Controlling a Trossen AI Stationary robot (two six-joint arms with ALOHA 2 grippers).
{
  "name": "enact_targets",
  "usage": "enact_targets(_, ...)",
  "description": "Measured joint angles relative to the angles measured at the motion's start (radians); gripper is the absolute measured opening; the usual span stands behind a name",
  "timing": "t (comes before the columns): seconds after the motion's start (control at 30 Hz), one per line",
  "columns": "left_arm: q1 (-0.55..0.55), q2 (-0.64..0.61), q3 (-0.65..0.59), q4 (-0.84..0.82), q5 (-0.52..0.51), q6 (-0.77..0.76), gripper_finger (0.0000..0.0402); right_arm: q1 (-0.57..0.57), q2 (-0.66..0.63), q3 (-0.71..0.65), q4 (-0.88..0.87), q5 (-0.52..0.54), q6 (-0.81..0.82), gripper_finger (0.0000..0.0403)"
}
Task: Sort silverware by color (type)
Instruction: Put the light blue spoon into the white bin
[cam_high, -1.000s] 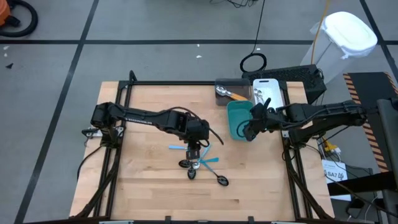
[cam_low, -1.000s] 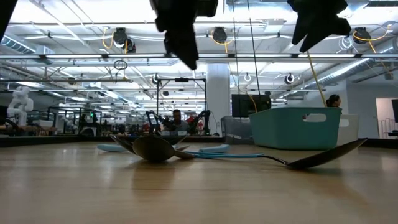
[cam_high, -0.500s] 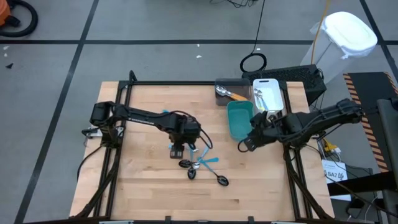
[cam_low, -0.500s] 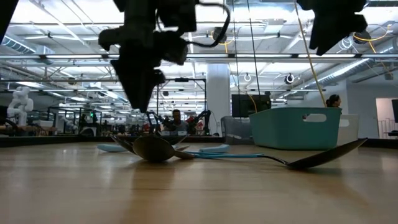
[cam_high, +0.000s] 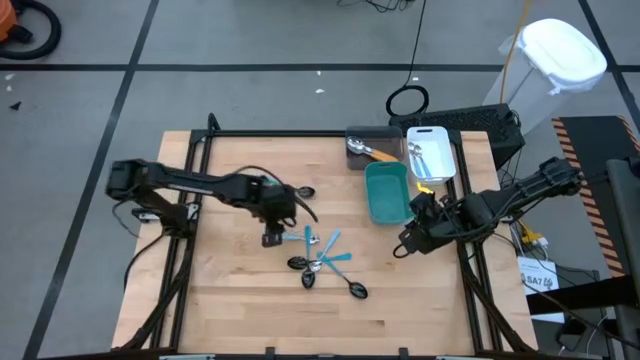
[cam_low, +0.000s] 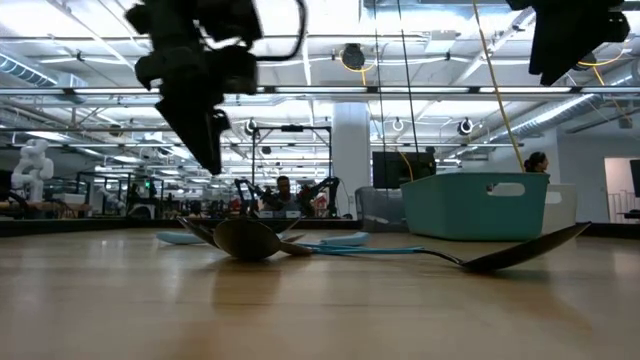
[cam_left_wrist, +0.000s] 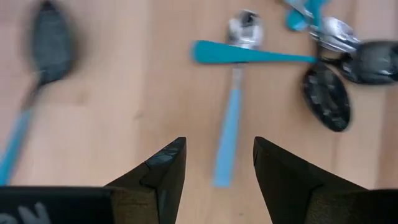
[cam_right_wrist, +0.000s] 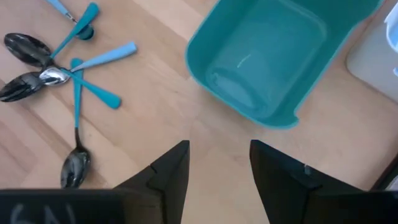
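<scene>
A cluster of silverware (cam_high: 322, 262) is spread at mid-table. The left gripper (cam_high: 271, 238) is held above the wood just beside it, fingers parted and empty. The right gripper (cam_high: 404, 246), likewise parted and empty, is raised near the teal bin (cam_high: 386, 193).

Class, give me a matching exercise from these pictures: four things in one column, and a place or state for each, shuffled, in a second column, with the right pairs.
Things
1. teal plastic bin
2. white plastic bin
3. gray plastic bin
4. left pincer

Places or states
A. holds an orange-handled utensil
B. open, holding nothing, above the wooden table
C. empty inside
D. farthest right in the row of bins

Pairs: 1-C, 2-D, 3-A, 4-B
</scene>
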Motion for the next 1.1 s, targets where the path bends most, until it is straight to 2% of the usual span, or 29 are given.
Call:
enact_targets(0.13,-0.006,-0.127,-0.081,0.028,-0.057,-0.022,0.0186,0.026,0.000,0.000,0.009,0.056,0.028,0.0164)
enact_targets(0.23,-0.011,-0.159,-0.113,0.068,-0.061,-0.011,0.0186,0.027,0.000,0.000,0.025,0.095,0.019,0.0164)
enact_targets(0.57,-0.018,-0.098,-0.162,0.203,-0.048,0.077,0.0186,0.027,0.000,0.000,0.093,0.129,0.019,0.0164)
enact_targets(0.63,-0.019,-0.090,-0.166,0.185,-0.045,0.113,0.0186,0.027,0.001,0.000,0.115,0.129,0.020,0.0164)
enact_targets(0.7,-0.019,-0.063,-0.163,0.231,-0.016,0.132,0.0186,0.026,0.004,0.000,0.121,0.129,0.019,0.0164)
enact_targets(1.1,-0.101,0.061,-0.165,0.340,-0.007,0.075,0.0186,0.024,0.011,0.000,0.103,0.129,0.018,0.0164)
